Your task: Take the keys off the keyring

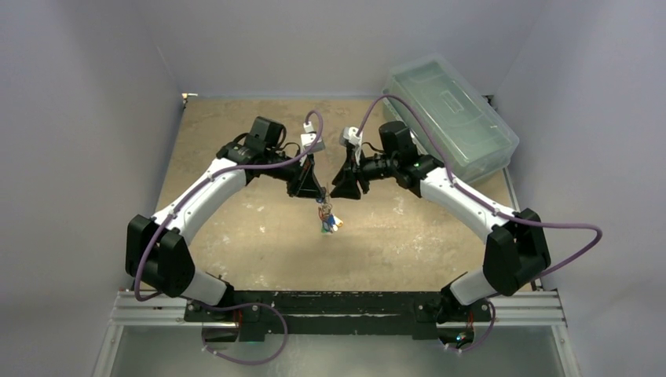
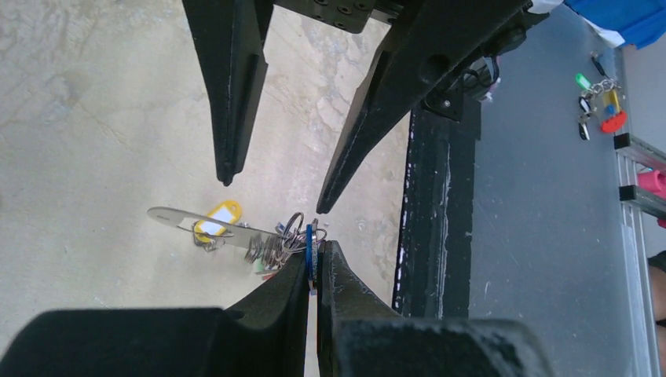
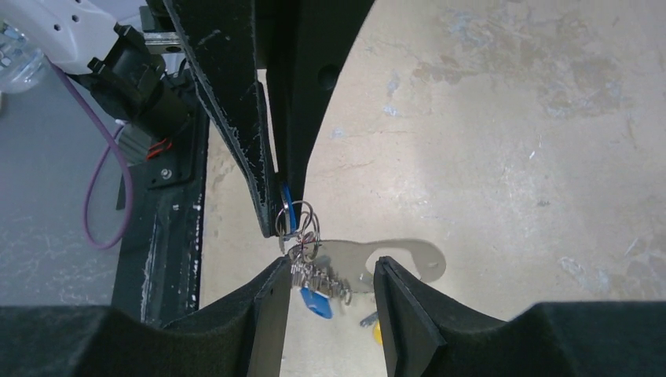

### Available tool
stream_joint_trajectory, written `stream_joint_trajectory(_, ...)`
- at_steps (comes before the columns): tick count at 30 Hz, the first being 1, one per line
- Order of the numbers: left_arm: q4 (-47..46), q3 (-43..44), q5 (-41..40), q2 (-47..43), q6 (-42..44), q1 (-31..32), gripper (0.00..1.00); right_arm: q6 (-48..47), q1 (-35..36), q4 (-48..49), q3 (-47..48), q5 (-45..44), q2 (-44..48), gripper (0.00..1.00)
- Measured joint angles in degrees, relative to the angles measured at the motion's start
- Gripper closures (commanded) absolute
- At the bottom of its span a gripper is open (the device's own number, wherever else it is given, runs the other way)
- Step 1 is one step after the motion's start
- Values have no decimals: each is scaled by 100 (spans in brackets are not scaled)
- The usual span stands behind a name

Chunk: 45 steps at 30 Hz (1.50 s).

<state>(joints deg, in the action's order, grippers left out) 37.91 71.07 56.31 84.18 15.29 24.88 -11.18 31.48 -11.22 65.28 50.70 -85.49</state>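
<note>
The keys [image 1: 327, 218] hang as a bunch above the table's middle, between both grippers. My left gripper [image 2: 316, 250] is shut on a blue tag [image 2: 312, 247] at the edge of the bunch [image 2: 267, 250]. From it the pale flat keyring [image 2: 177, 217] sticks out sideways, with a yellow tag [image 2: 220, 218] behind it. My right gripper [image 3: 330, 271] is open, its fingertips just short of the bunch [image 3: 318, 279] and the keyring [image 3: 400, 255], and another blue tag [image 3: 316, 302] dangles beyond them. They do not touch the keyring.
A clear plastic box [image 1: 451, 118] stands at the back right of the table. The black base rail [image 1: 353, 302] runs along the near edge. A second bunch of tagged keys [image 2: 601, 102] lies on the grey surface beyond the rail.
</note>
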Motion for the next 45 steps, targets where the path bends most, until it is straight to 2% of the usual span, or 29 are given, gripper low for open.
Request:
stream_joint_trajectory(17,72,11,179,37,31,0,100,-260,127,313,-114,433,-48,55)
stream_joint_trajectory(25,74,11,179,39,31,0,100,-372,201,304,-114,431,-195,69)
stream_joint_trajectory(32,87,7,44,146,94,-2,100,-450,223,306,-111,476,-328,100)
stream_joint_trajectory(40,442,2,-39,247,592,0,100,-748,232,184,-96,461,-492,100)
stream_joint_trajectory(45,979,179,-249,387,1187,-15,100,-1043,245,9,-96,393,-498,100)
